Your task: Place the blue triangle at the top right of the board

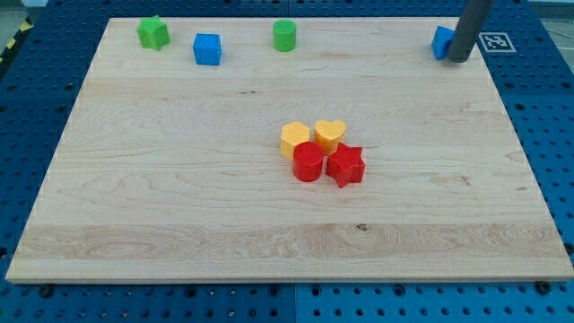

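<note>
**woodfan:** Pale wood counter (179,206) sitting on a blue pegboard base (36,108), and my tip (458,59) is planted way up in the view's top right corner. The blue triangle (441,42) is right there, touching the rod on its left side, and the rod hides part of it, so the shape is hard to make out.

**pegboard_pete:** What about a gripper, is it released or clenched on something?

**woodfan:** There's no gripper on this arm at all, just the straight dark rod, so nothing is grasped. The blue piece is simply pressed up against it.

**pegboard_pete:** And the other blocks, where are they from the tip?

**woodfan:** All off to its left. Along the top edge: a green cylinder (284,36) well apart from the tip, then a blue cube (207,48) further left, then a green star (153,33) furthest out. Those three are spaced apart from each other.

**pegboard_pete:** That clump in the middle?

**woodfan:** Four pieces bunched together, below and left of the tip, well apart from it. Yellow hexagon-ish block (294,139) and a yellow heart (329,135) side by side at the back, a red cylinder (308,162) and a red star (345,165) in front, all touching or just about. There's also a black and white marker tag (495,41) just right of the tip, off the wood.
</note>
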Tool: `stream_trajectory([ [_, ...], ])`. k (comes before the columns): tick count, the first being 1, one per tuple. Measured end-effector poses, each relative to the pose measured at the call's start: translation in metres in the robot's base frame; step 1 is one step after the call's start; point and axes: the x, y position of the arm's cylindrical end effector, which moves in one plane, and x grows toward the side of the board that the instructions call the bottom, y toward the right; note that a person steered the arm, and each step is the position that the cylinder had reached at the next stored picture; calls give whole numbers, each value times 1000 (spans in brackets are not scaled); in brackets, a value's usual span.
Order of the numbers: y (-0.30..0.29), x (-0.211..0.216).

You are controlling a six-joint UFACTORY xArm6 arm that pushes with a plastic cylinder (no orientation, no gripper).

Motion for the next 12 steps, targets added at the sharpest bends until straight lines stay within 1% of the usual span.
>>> stream_trajectory([
  [3,-29,-16],
  [9,-41,-22],
  [10,-41,-28],
  [11,-41,-44],
  [12,-41,-40],
])
